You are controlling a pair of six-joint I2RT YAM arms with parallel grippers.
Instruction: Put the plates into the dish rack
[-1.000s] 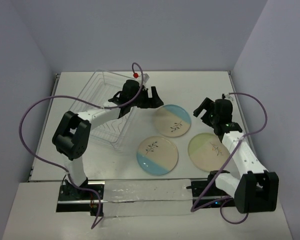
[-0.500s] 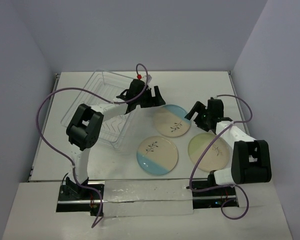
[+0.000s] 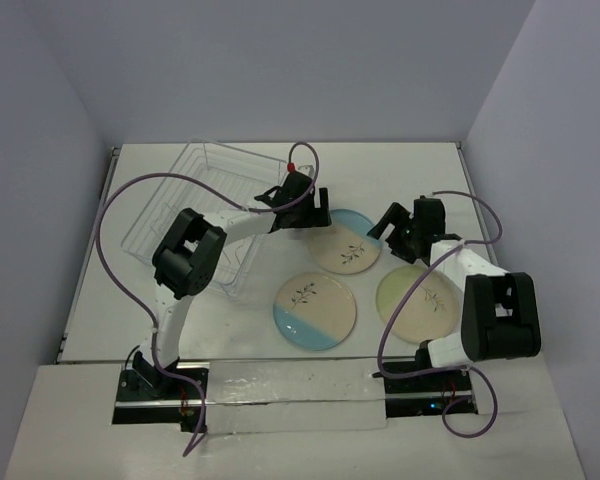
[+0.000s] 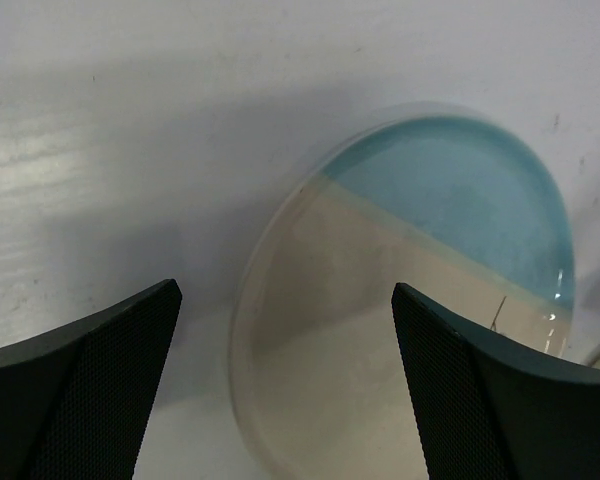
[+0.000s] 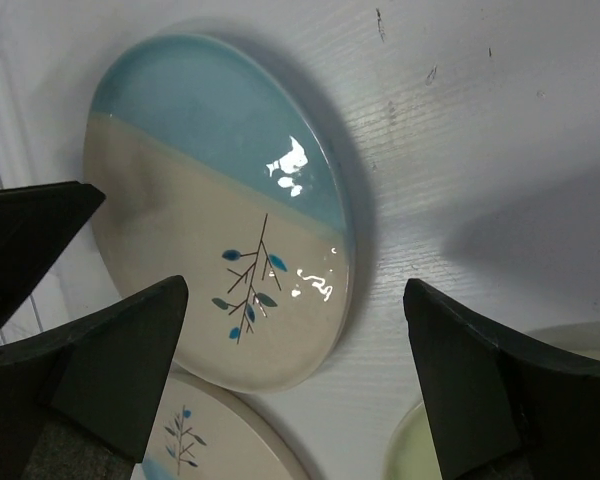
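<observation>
While my left gripper [image 4: 285, 300] hangs wide over the left rim of the far blue plate [image 4: 430, 200], my right gripper [image 5: 295, 290] wide at its right edge, desk [image 4: 130, 120] showing beyond both

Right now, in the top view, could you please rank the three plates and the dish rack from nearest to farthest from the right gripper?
Starting from the right gripper:
1. Far blue plate, just to its left.
2. Green plate, toward the arm bases, on the right.
3. Near blue plate, front centre.
4. Dish rack, far left.
</observation>
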